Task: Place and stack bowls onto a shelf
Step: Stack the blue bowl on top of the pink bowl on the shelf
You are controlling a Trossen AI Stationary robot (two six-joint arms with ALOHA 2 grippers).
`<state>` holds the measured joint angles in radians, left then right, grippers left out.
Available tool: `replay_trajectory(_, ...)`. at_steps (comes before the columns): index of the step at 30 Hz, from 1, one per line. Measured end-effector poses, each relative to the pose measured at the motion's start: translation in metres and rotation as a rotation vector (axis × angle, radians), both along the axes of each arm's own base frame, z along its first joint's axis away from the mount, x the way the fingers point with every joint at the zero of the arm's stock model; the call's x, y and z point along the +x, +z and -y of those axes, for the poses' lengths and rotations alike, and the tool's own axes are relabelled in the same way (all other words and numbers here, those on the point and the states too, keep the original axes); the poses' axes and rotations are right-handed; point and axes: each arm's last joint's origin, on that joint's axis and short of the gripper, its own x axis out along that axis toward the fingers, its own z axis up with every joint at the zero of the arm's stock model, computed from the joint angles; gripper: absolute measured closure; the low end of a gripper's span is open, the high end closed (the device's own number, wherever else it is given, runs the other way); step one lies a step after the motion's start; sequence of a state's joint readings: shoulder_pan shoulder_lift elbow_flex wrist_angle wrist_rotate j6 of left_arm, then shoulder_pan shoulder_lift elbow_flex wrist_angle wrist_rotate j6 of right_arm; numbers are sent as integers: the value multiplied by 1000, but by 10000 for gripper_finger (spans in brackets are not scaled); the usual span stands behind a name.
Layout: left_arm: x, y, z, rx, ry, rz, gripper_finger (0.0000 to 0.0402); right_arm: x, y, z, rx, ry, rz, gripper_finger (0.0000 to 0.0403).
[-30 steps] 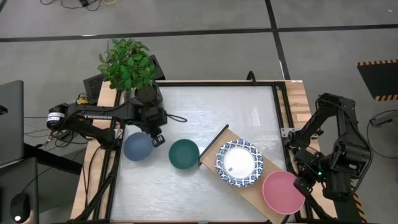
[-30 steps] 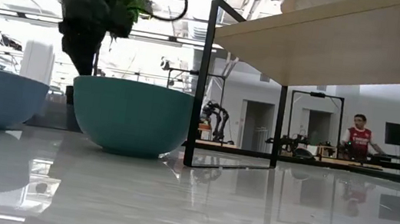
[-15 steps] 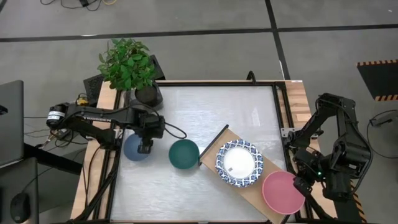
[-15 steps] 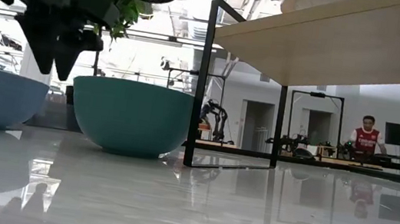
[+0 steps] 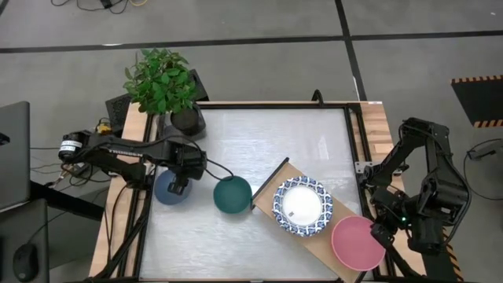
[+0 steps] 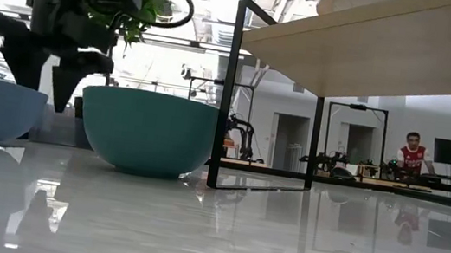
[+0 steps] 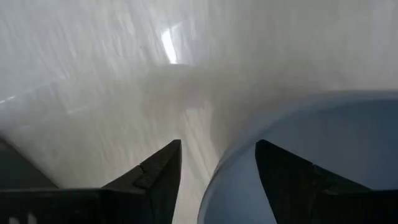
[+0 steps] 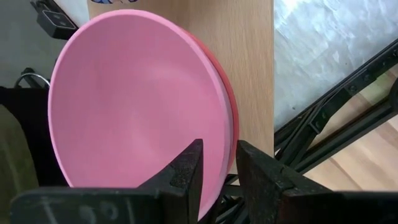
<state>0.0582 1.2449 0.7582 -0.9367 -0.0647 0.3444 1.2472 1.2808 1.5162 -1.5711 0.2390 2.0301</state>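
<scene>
Fingers of the left gripper straddle the slate blue bowl's rim, spread apart, beside the green bowl.

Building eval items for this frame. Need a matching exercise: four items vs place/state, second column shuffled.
Items:
1. slate blue bowl
2. dark green bowl
3. patterned white bowl
4. pink bowl

Places:
A. on the shelf, at its end by the right gripper
B. on the tabletop, beside the shelf's dark frame
C. under the open left gripper, one finger over its rim
D. mid-shelf, alone

Pairs: 1-C, 2-B, 3-D, 4-A
</scene>
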Motion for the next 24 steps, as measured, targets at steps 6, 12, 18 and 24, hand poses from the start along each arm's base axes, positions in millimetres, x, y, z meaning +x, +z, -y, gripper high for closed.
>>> replay_trajectory(6,-3,-8,1,-6,-7,-15,239,0,0,0,3,-7,-2,280)
replay_trajectory(12,-2,-8,1,-5,4,-4,349,0,0,0,3,-8,-2,280)
replay_trajectory(18,-1,-4,0,-2,41,8,395,0,0,0,3,-7,-2,280)
replay_trajectory(24,4,10,-1,-6,218,37,401,0,0,0,3,-7,-2,280)
